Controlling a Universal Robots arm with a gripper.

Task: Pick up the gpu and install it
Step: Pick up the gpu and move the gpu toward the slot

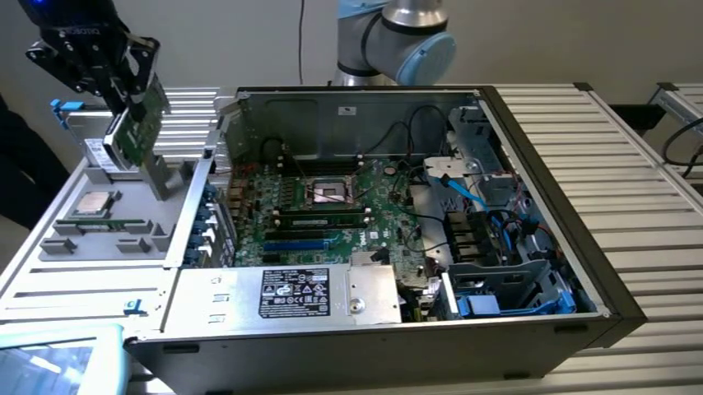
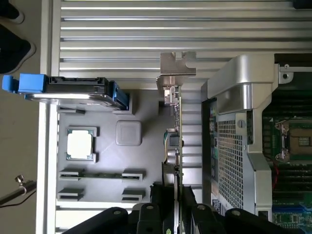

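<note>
The gpu (image 1: pixel 137 132) is a small green card with a silver end bracket (image 2: pixel 176 66). It hangs upright over the grey parts tray (image 1: pixel 66 247), at the exterior view's left. My gripper (image 1: pixel 123 86) is shut on its upper edge. In the wrist view the gpu (image 2: pixel 177 126) appears edge-on between my black fingers (image 2: pixel 187 209), with my gripper (image 2: pixel 176 207) clamped on both faces. The open computer case (image 1: pixel 528 164) lies toward the exterior view's right, and its motherboard (image 1: pixel 318 214) is exposed.
In the tray lie a processor (image 2: pixel 80 145), a thin memory stick (image 2: pixel 100 174) and a silver drive with blue ends (image 2: pixel 73 90). The case's perforated side wall (image 2: pixel 234 161) stands close beside the card. A power supply (image 1: pixel 313 292) fills the case's near end.
</note>
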